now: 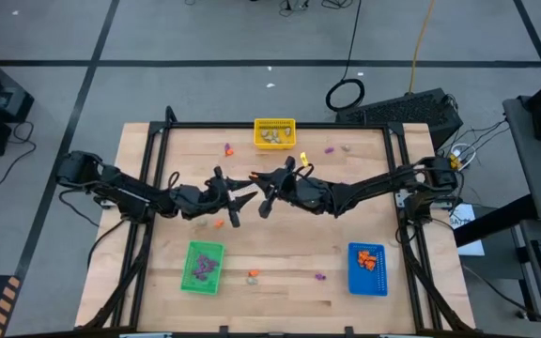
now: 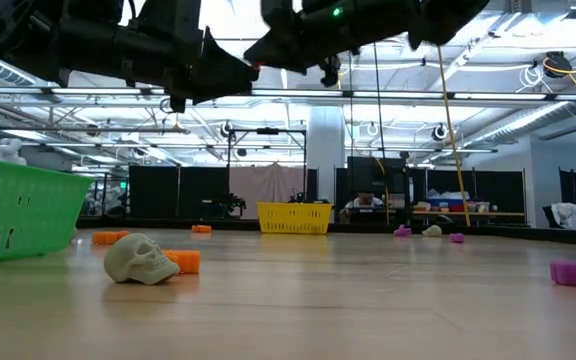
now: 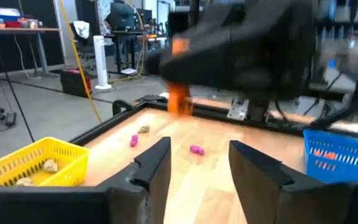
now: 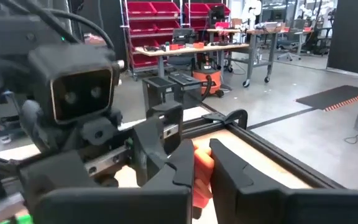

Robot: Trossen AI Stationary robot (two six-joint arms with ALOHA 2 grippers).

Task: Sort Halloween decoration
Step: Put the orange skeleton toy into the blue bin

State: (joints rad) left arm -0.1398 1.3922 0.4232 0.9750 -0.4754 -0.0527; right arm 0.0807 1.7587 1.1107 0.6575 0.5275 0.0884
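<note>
**Orange trinket pinched in the right gripper, mid-table**

You have both arms meeting above the middle of the table (image 1: 280, 282), between the yellow bin (image 1: 274, 133) at the far edge and the two bins at the near edge. Your right gripper (image 4: 202, 167) has its fingers narrowed on an orange trinket (image 4: 201, 171); the same orange piece (image 3: 179, 99) shows hanging under that arm in the left wrist view. Your left gripper (image 3: 199, 163) faces it from just beside, fingers partly open and holding nothing.

The rest of the decoration is scattered. Relative to the yellow bin, which holds pale pieces: a purple and an orange trinket lie just left of it, a purple and a pale one to its right. The green bin (image 1: 203, 267) holds purple pieces, the blue bin (image 1: 367, 268) orange ones. A skull (image 2: 138, 259) rests on the table beside an orange piece near the green bin.
</note>
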